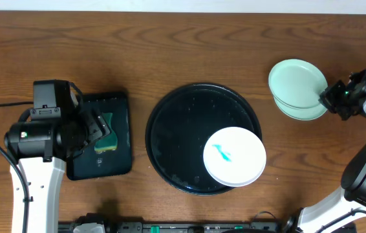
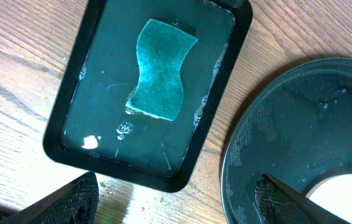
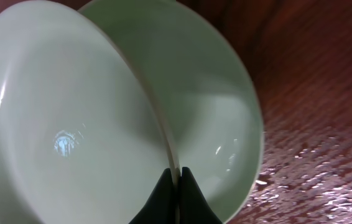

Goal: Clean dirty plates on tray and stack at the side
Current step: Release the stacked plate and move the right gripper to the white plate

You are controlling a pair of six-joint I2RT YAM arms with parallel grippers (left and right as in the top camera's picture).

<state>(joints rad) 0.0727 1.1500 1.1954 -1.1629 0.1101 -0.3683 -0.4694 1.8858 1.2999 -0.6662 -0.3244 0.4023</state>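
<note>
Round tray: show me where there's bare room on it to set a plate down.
The tray is bare over its left half and top, between the rim and the white plate. The lower right is crowded: that plate fills it and reaches the rim.

Overhead, my left arm (image 1: pixel 41 139) covers the left side of the small tray (image 1: pixel 119 110) and part of the sponge (image 1: pixel 107 141). The top mint plate (image 1: pixel 297 83) hides most of the lower mint plate (image 1: pixel 299 115). On the left wrist I get only the tips of the left claw (image 2: pixel 176 183); the white plate (image 2: pixel 347 190) is cut by the bottom edge, the round tray (image 2: pixel 300 118) by the right. On the right wrist both mint plates spill off frame, softly blurred.
</note>
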